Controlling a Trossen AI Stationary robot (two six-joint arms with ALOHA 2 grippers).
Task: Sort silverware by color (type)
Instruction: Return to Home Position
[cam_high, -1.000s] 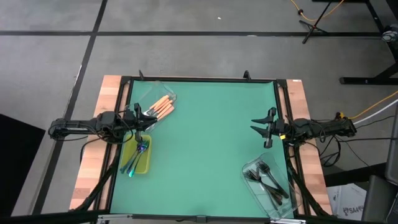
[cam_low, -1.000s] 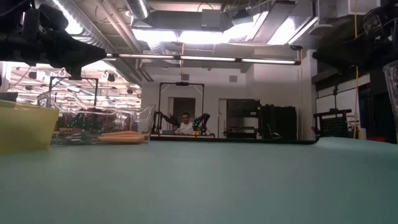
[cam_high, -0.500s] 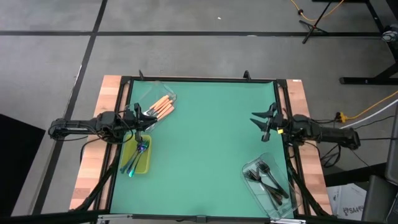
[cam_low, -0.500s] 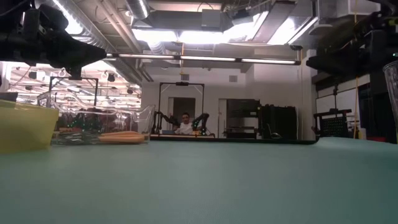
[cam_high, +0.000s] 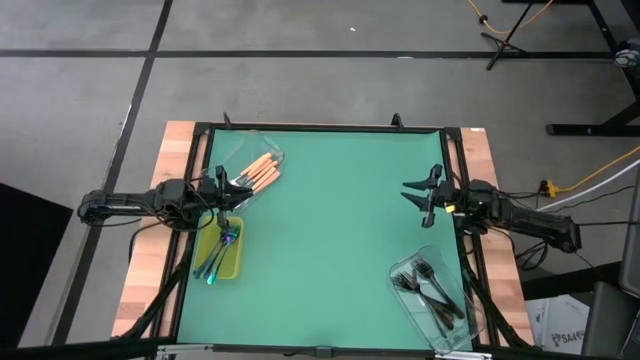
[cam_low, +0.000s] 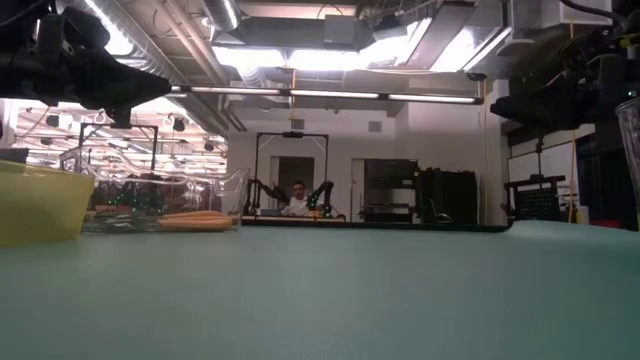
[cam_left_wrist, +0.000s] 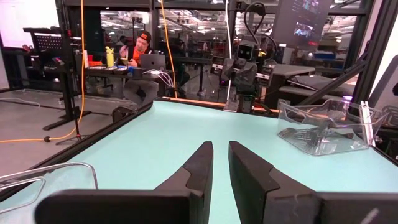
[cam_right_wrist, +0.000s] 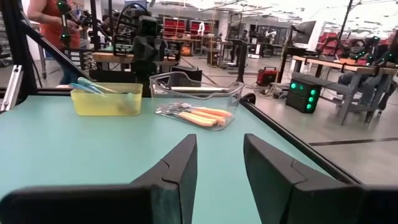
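Three sorted groups of slim forks lie in containers. In the high view, orange-tan handled forks with silver heads fill a clear plastic tub at upper left. Iridescent blue-green forks rest in the yellow-green tray just below it. Dark grey-black forks sit in a second clear tub at lower right. No fork shows loose on the green table mat, so sorting appears complete.

Step in hand: retract to the rest pose.
1. Left gripper hangs between the tub and the tray, fingers only slightly parted, gripping nothing. Withdraw it level, clear of both rims.
2. Right gripper hangs at the mat's right edge, fingers moderately apart, empty. Keep its path away from the tub beside it.

View differences: only the right wrist and low views show the orange-handled forks and the tray side-on. Only the left wrist view shows the dark forks through the tub wall. The low view shows the tray wall and a seated person in the room behind, but no dark forks.
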